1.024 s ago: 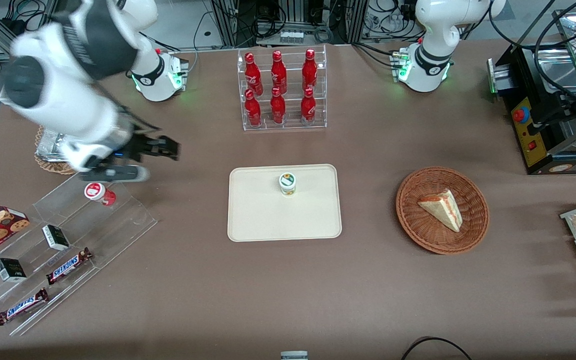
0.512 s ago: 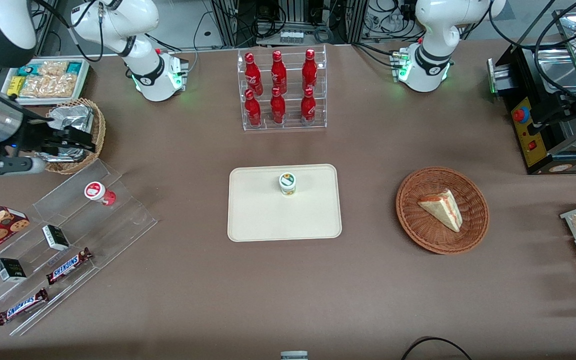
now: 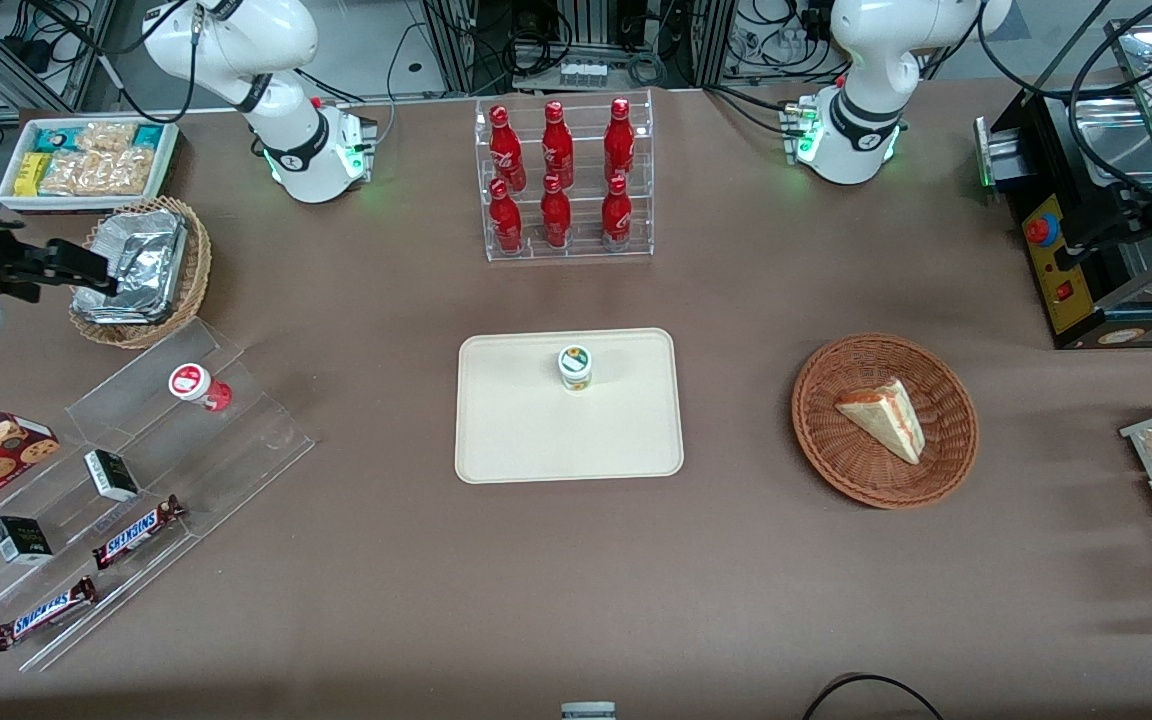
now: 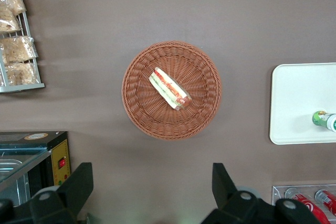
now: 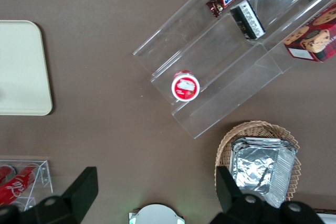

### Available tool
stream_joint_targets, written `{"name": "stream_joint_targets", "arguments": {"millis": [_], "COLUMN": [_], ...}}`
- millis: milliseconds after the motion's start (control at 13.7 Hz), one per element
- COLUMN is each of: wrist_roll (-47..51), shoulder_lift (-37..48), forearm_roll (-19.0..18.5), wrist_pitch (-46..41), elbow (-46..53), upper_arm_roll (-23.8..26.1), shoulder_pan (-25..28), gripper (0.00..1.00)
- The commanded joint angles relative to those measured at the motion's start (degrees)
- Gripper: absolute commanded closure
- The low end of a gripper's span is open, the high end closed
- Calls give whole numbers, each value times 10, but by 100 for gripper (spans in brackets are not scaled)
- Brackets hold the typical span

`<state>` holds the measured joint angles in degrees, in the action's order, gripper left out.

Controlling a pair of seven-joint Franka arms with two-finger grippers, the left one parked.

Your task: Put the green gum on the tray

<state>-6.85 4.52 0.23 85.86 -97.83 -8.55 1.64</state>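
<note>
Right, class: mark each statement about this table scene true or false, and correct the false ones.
1. The green gum stands upright on the tray. True.
2. The pincer grips the green gum. False: it is open and empty, above the foil basket at the working arm's end.
3. The wicker basket holds a sandwich. True.
4. The red gum lies on the tray. False: it sits on the clear shelf.

Gripper (image 3: 86, 262) w/ jaws spread over foil basket (image 3: 141, 270), tray (image 3: 516, 440) approach unobstructed.
</note>
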Motion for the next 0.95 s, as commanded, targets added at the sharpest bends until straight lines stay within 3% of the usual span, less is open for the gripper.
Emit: {"name": "stream_joint_targets", "arguments": {"millis": [0,878], "wrist_roll": [3,2], "shoulder_lift": [1,-58], "forearm_roll": [-9,-11], "wrist_pitch": [-7,-4], "elbow": [10,76], "upper_arm_roll": [5,6], "shoulder_pan": [-5,-1], "gripper": [0,0]}}
